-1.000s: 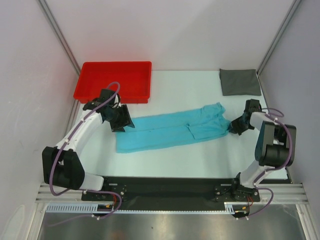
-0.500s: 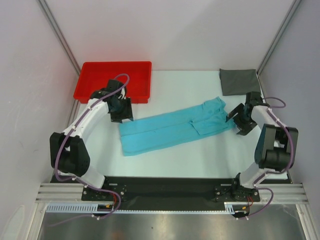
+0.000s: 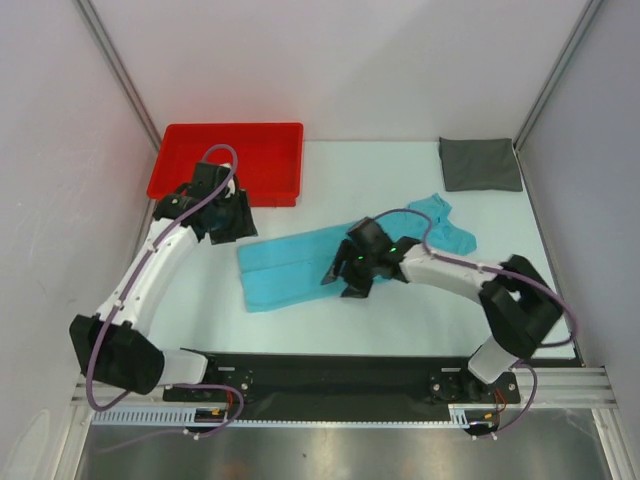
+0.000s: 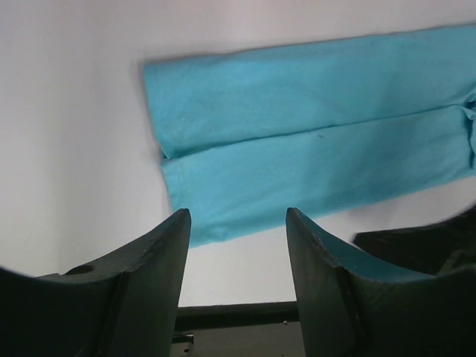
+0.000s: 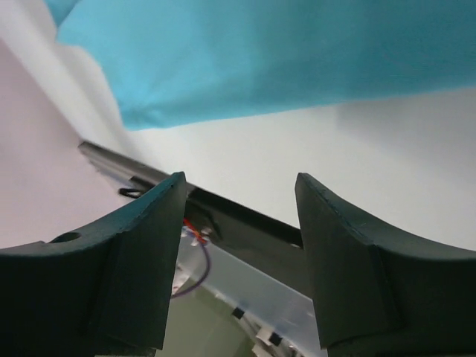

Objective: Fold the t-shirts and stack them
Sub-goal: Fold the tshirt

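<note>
The turquoise t-shirt (image 3: 290, 262) lies flat on the white table (image 3: 380, 180) as a long narrow band, its long axis running from 8 o'clock to 2 o'clock in the overhead view, sleeve end to the right. The dark grey t-shirt (image 3: 480, 164) sits folded at the far right corner, well apart, at about 1 o'clock from the band.

The right gripper (image 3: 342, 276) hangs over the band's middle by its near edge, fingers spread wide and empty, so the cloth is directly beneath it. The left gripper (image 3: 232, 222), also wide open and carrying nothing, hovers just off the band's left end at about 11 o'clock from it, near the red tray (image 3: 232, 127).

The right arm looks better placed for a cross fold, which would have to run across the long axis.

A second ago the right gripper was at the sleeve end; it has swung to mid-band. The left has backed off toward the tray, and the band has shifted slightly.
</note>
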### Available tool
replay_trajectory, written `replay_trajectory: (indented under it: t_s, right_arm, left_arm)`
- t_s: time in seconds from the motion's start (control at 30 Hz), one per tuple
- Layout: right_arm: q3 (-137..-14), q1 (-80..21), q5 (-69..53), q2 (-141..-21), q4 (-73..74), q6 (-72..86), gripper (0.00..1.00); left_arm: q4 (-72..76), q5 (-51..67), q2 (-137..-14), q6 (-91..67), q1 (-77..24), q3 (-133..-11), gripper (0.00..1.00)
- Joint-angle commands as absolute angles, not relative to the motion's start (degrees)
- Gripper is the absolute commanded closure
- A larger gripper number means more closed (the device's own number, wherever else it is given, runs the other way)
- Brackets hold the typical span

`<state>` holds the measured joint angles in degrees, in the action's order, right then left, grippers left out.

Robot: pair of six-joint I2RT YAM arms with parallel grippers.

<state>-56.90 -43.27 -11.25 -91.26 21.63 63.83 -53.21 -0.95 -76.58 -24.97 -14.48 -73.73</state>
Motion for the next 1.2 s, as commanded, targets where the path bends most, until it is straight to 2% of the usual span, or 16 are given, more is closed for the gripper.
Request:
replay_trajectory:
  t_s: [0.0,0.17,0.33,0.43,0.53,0.87,0.9,1.0,1.03,1.1,1.13,1.17]
  right_arm:
    - [-60.03,-49.64,-10.99,-97.89,5.86,79.16,0.35]
    - [-64.32,-57.2,-8.88,-107.39,-1.13,94.99,0.37]
    - [-68.11,-62.48,-0.11,-111.7,2.63,102.46,0.37]
    - [-68.64,-63.19,2.1,-113.28,4.74,105.98,0.39]
    - [-69.26,-63.81,5.01,-114.51,7.47,109.24,0.48]
    - [-69.78,-62.93,5.37,-119.17,9.05,113.91,0.5]
    - [-69.96,-62.84,5.1,-119.53,9.4,113.56,0.53]
    - [-70.23,-62.75,3.52,-120.41,10.11,112.42,0.72]
    - [-70.05,-62.84,2.99,-120.41,10.19,112.06,0.83]
    - [-69.96,-63.19,1.06,-119.97,12.03,109.09,0.91]
    - [-69.53,-63.28,0.62,-119.62,12.48,107.42,0.99]
    - [-69.09,-63.19,-1.56,-119.27,13.0,103.31,1.0]
  left_arm:
    - [-53.79,-2.1,-71.73,-26.37,-15.29,-72.86,0.4]
    - [-54.14,-3.78,-67.59,-26.98,-15.21,-72.69,0.4]
    - [-53.53,-1.06,-64.08,-28.39,-15.82,-70.85,0.42]
    - [-52.82,-0.44,-62.58,-28.56,-16.0,-68.48,0.42]
    - [-51.6,-0.53,-60.47,-28.04,-16.0,-66.71,0.42]
    - [-50.45,-0.88,-59.15,-26.81,-16.0,-65.83,0.42]
    - [-50.54,-0.88,-59.06,-26.72,-16.0,-65.92,0.42]
    - [-50.98,-1.23,-58.8,-26.28,-16.0,-65.57,0.42]
    - [-51.15,-1.58,-58.8,-26.11,-16.0,-65.31,0.42]
    - [-51.15,-1.93,-58.89,-25.49,-16.0,-64.95,0.42]
    - [-50.98,-1.59,-59.06,-25.31,-16.0,-64.86,0.42]
    - [-50.8,-1.23,-59.41,-24.7,-16.0,-64.6,0.42]
